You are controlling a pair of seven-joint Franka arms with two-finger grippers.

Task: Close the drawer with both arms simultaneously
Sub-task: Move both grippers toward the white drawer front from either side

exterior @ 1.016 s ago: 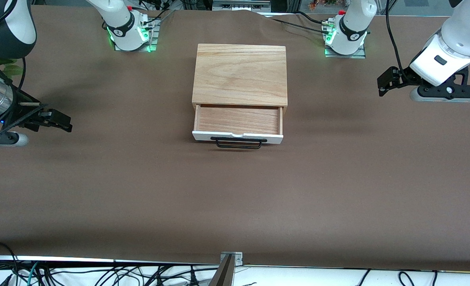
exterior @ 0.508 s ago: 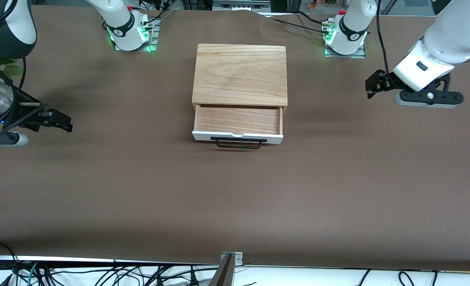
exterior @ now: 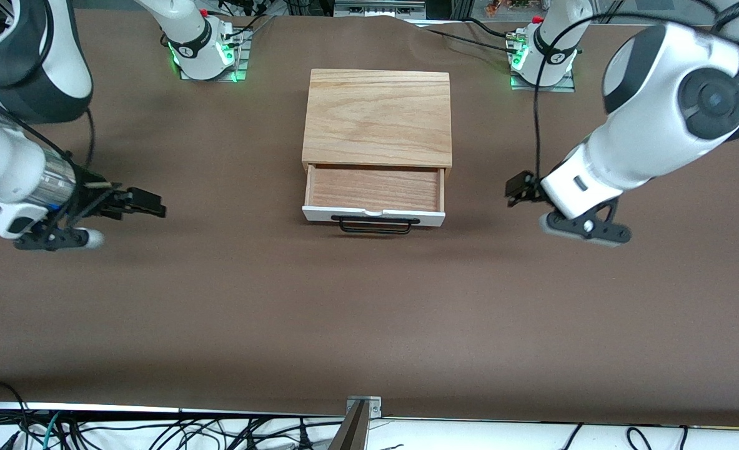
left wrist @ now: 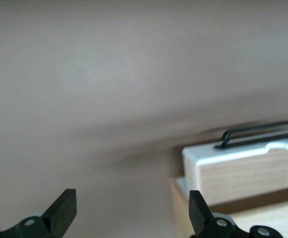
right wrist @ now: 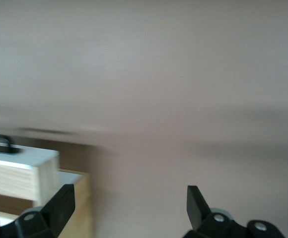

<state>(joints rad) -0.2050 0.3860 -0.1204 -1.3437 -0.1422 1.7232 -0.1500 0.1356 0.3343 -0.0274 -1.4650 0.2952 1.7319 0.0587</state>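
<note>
The drawer stands partly pulled out of the oak-grain box, and its tray is empty. Its white front panel and black bar handle face the front camera. My left gripper is open over the table beside the drawer, toward the left arm's end. My right gripper is open over the table beside the drawer, farther from it, toward the right arm's end. The left wrist view shows open fingertips, the drawer's corner and the handle. The right wrist view shows open fingertips and the drawer's other corner.
Both arm bases with green lights stand at the table's back edge. Brown table surface stretches in front of the drawer. A metal bracket and loose cables lie along the front edge.
My left arm has swung in toward the drawer and lower in the front view. My right gripper has also moved toward the drawer. The drawer has not moved.
</note>
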